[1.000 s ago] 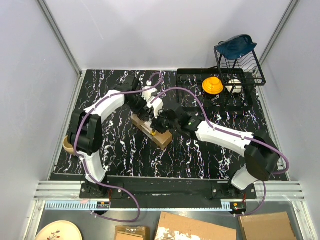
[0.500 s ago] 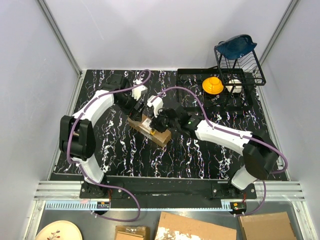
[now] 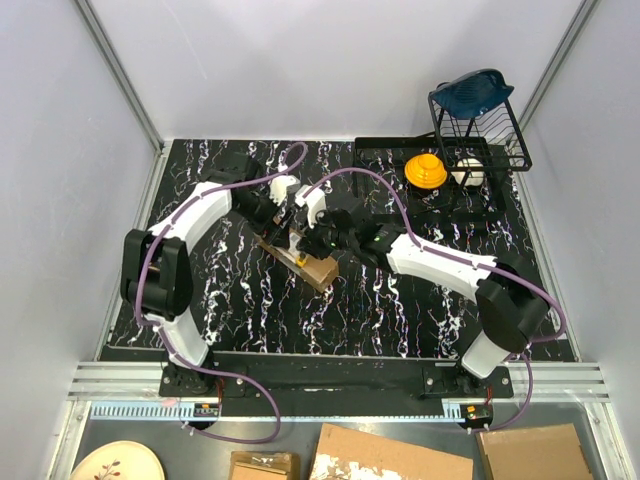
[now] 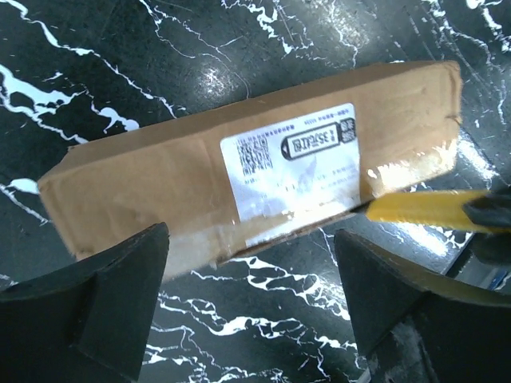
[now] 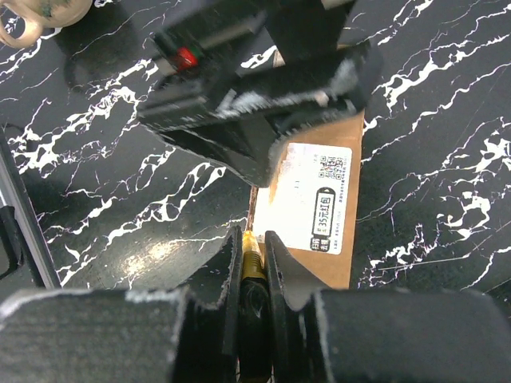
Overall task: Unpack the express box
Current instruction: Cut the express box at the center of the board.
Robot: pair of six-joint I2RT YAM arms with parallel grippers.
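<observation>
The express box (image 3: 303, 258) is a small oblong brown carton with a white label (image 4: 294, 171), lying flat mid-table. My right gripper (image 3: 316, 242) is shut on a yellow-and-black utility knife (image 5: 253, 267). The knife's tip (image 4: 415, 208) meets the box's taped long edge beside the label. My left gripper (image 3: 289, 220) hovers over the box's far end, open and empty. In the left wrist view its fingers (image 4: 96, 307) straddle bare table beside the box (image 4: 160, 175). In the right wrist view the box (image 5: 319, 239) lies just ahead of the knife, partly hidden by the left gripper's body (image 5: 255, 96).
A black dish rack (image 3: 470, 160) at the back right holds a yellow item (image 3: 425, 170) and a blue one (image 3: 472, 90). A tan cup (image 5: 40, 9) shows at the right wrist view's top left. Torn cardboard pieces (image 3: 390, 455) and a plate (image 3: 115, 462) lie below the table's front rail.
The left arm has swung and its gripper now sits over the box's far end. The right gripper with the knife has moved slightly left along the box. The box has shifted a little left.
</observation>
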